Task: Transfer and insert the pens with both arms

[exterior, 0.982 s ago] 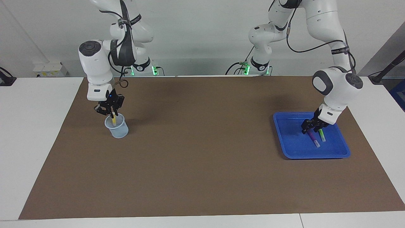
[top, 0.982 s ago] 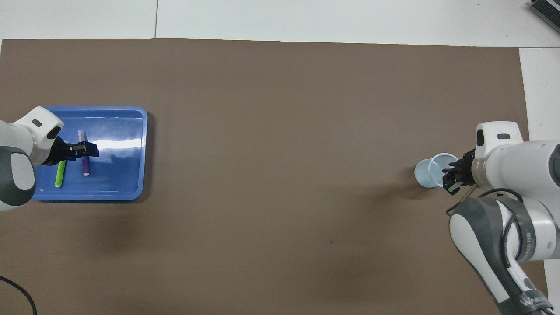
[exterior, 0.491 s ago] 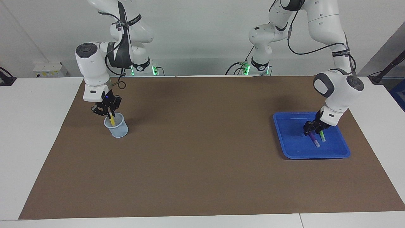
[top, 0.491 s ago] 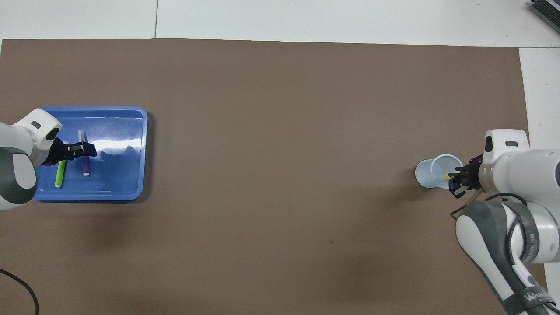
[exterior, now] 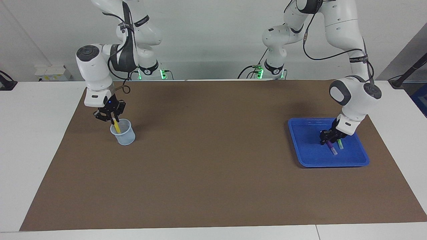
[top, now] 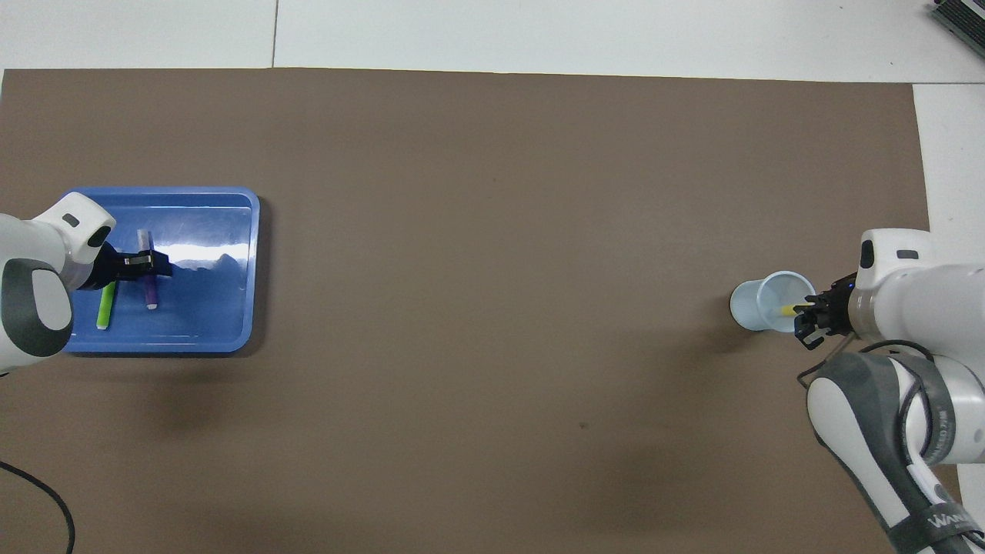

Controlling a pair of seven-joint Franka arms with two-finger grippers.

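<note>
I see a white tabletop (exterior: pixel 40 133) with a brown mat (exterior: pixel 213 166) across most of it, white showing at some frame edges. On the mat, a blue tray (exterior: pixel 310 156) sits at centre right of the facing view, and a pale translucent cup (exterior: pixel 124 136) stands upright at centre left. A black cable (top: pixel 46 500) curls in at the overhead view's lower left.

Both arms are glossy white jointed units with dark grey round joint covers; the left arm (exterior: pixel 353 93) and right arm (exterior: pixel 96 71) each carry a black banded cable. Each ends in a black tool, left tool (exterior: pixel 328 137), right tool (exterior: pixel 110 115). Green lights glow at the bases, at the worktop's (exterior: pixel 206 213) robot edge.
</note>
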